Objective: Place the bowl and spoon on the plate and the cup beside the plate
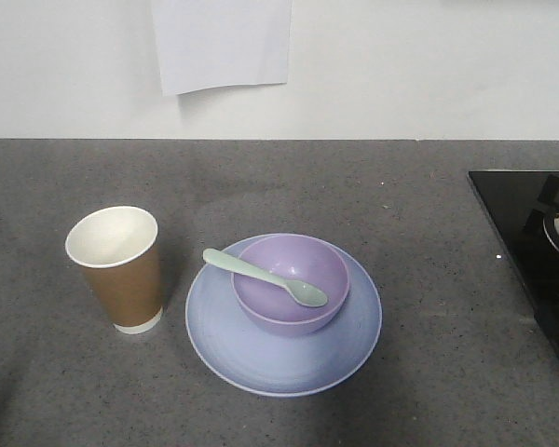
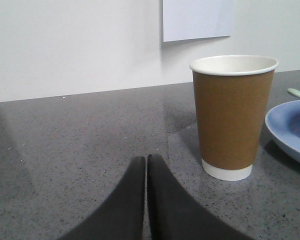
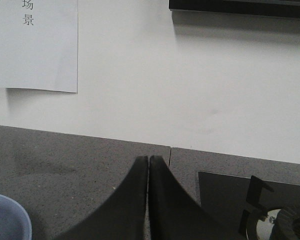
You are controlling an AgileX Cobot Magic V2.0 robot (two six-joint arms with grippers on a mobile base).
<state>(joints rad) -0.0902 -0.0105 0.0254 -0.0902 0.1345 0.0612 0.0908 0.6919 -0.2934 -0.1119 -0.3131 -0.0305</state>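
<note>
Centrally plate, cup just beside, apart.

The bowl sits on the plate, the spoon across its rim; the cup stands at nine o'clock.

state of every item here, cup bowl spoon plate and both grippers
cup: upright, empty, left of the plate
plate: flat on the counter, bowl on it
bowl: upright on the plate
spoon: lying across the bowl's rim
left gripper: fingers closed, empty
right gripper: fingers closed, empty
</note>
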